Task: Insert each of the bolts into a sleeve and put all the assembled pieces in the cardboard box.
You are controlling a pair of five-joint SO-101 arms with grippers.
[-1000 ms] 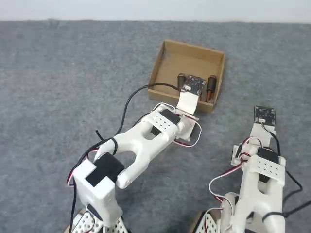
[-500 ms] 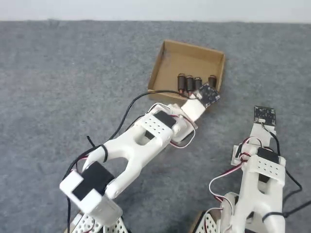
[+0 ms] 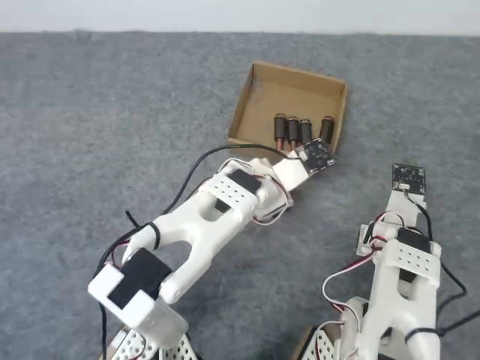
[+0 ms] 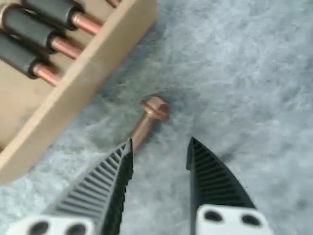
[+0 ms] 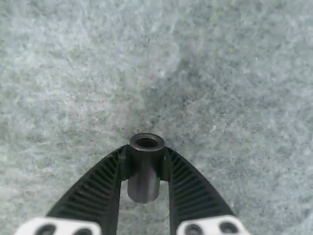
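Note:
A copper bolt (image 4: 149, 118) lies on the grey carpet just outside the cardboard box (image 4: 83, 78), roughly parallel to the box wall. My left gripper (image 4: 160, 147) hangs open right above the bolt's shank, holding nothing. Several assembled pieces (image 4: 41, 24), black sleeves with copper bolt ends, lie side by side in the box (image 3: 247, 97). In the high view they sit along its near wall (image 3: 300, 131), and the left arm (image 3: 225, 206) ends at the box's near right corner. My right gripper (image 5: 145, 152) is shut on an upright black sleeve (image 5: 145, 169) over bare carpet.
The right arm (image 3: 405, 255) stands at the lower right, well apart from the box. Grey carpet (image 3: 112, 112) stretches open to the left of and behind the box. A black cable (image 3: 202, 157) trails from the left arm near the box's near wall.
The left wrist has drawn back from over the box to just outside its near right corner, uncovering the row of pieces inside. The right arm has kept still.

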